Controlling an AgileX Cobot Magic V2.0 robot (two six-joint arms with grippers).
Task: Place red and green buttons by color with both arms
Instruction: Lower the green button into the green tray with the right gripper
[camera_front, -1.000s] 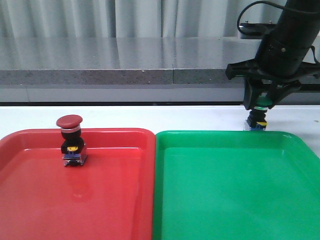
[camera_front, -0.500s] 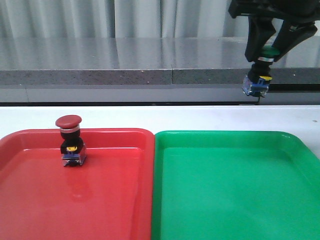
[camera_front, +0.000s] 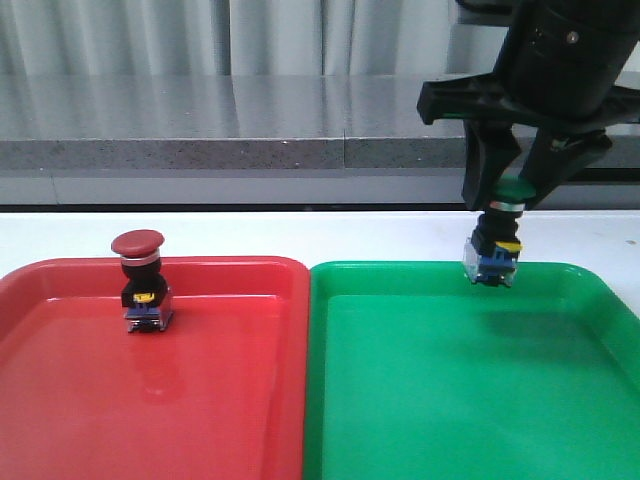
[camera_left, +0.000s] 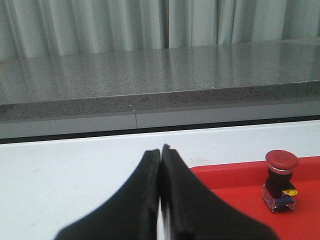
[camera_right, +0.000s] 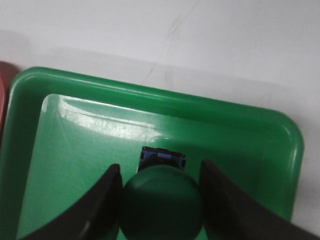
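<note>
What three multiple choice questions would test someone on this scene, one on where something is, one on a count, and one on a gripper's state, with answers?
1. Where is the red button?
A. on the white table
B. in the red tray
C. in the green tray

2. How many buttons show in the front view?
A. one
B. two
C. three

3. What is the right gripper doing?
A. gripping the green button
B. hanging open and empty
C. gripping the red button

Answers:
1 B, it stands upright near the red tray's far edge.
2 B, one red-capped and one green-capped.
3 A, its fingers clasp the green cap, and the button hangs above the green tray's far part; the left gripper is shut and empty.
</note>
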